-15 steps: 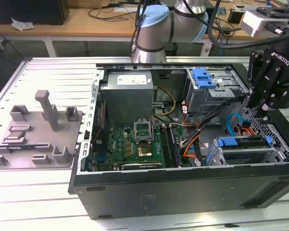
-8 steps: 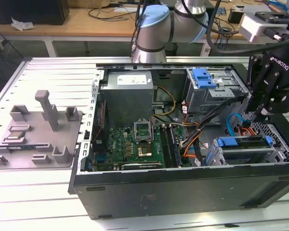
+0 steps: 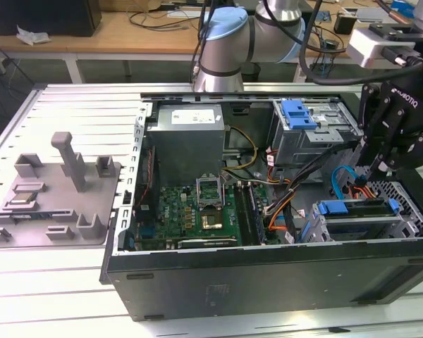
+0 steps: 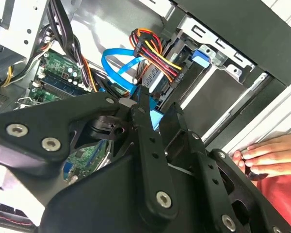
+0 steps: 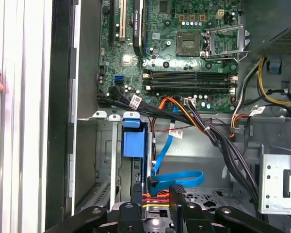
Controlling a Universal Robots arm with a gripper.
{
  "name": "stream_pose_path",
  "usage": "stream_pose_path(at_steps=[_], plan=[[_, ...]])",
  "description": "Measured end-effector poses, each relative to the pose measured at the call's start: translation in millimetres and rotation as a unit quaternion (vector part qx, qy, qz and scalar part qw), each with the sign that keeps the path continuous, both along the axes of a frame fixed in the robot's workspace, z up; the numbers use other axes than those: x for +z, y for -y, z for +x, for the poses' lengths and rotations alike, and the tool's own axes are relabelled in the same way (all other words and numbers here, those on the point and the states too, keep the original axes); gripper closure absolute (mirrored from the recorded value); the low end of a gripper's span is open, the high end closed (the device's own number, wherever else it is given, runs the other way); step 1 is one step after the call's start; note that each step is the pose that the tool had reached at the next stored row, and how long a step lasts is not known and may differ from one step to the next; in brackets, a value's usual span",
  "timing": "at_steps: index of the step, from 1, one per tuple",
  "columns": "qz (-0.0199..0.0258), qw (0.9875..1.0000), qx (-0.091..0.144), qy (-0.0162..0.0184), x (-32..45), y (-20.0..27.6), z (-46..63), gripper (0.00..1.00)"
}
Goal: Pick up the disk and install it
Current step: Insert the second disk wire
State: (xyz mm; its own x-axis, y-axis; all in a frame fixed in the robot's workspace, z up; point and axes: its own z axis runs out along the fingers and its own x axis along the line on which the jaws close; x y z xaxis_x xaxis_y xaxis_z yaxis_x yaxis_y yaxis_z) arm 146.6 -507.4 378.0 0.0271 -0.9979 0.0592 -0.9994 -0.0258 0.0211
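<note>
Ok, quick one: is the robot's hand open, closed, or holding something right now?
Hand: part open, holding nothing.

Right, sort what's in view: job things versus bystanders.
Job: the disk, in the case's drive bay; the claw, part open, close by.
Lying about: grey fixture plate, bare blue bracket, thin blue cable, a person's hand.
</note>
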Motion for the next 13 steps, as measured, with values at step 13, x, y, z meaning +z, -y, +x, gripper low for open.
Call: stream_pose_path(at_steps=[13], plan=[[0.0001,1.0,0.0,0.0,-8.0,0.3,-0.9,0.64]])
